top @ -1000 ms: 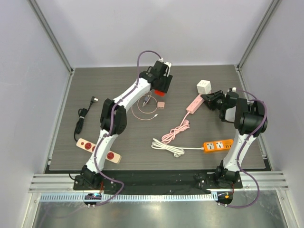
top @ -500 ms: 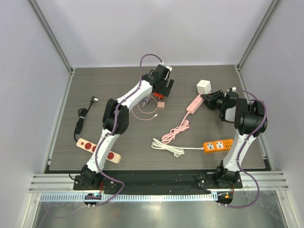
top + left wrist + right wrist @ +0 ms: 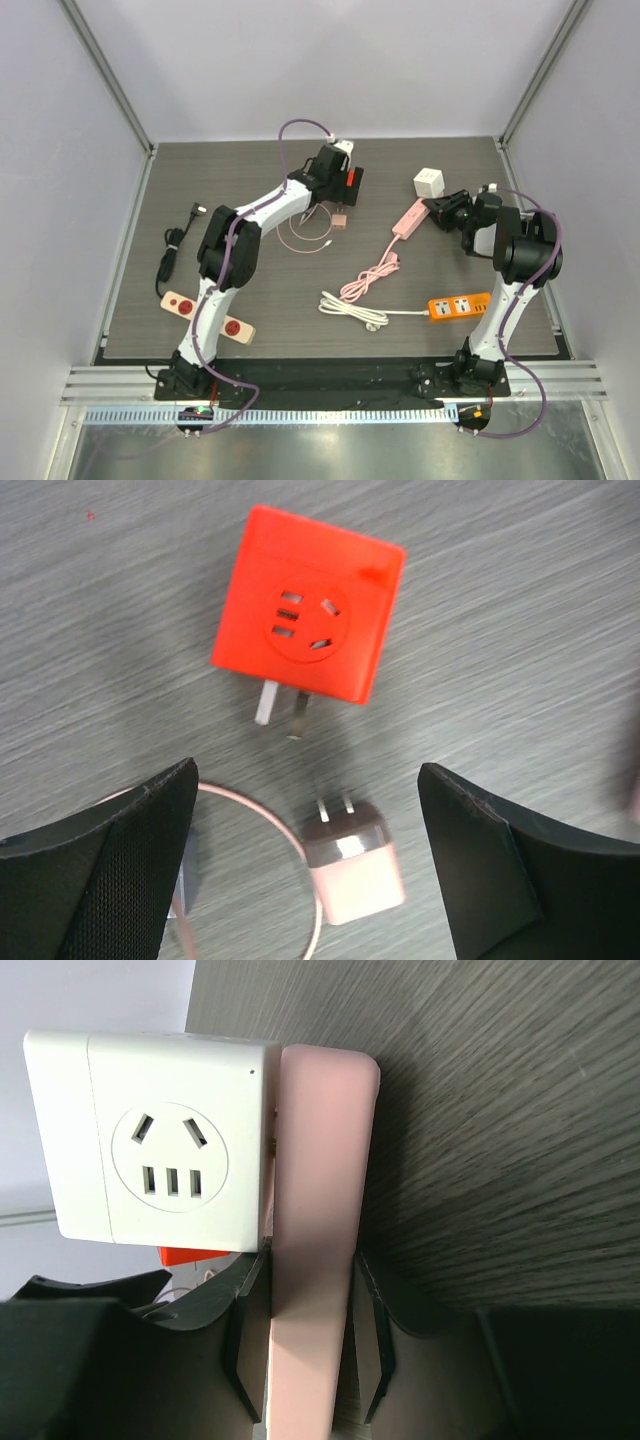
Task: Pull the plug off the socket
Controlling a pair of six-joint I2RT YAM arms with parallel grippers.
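Left wrist view is showing the left gripper [image 3: 305,772] hanging over the table [image 3: 520,630] with its fingers spread wide, gripping nothing. The red socket cube [image 3: 308,615] is lying at twelve o'clock in that frame, its own prongs pointing toward six. The pink plug [image 3: 352,870] is lying free at six o'clock, just beyond those prongs and apart from the cube, so it is looking already pulled out.

Over at three o'clock on the table, the right gripper [image 3: 310,1350] is pinching the pink power strip [image 3: 318,1160]. A white socket cube [image 3: 165,1150] is sitting against the strip's one o'clock end; whether it is plugged in I cannot tell.

Trouble is looking most likely from the wide fingers: swinging away low, one could be clipping the cube or the plug and shoving them across the table. The right arm, if tugging on its strip, could be dragging the white cube along or tipping it.
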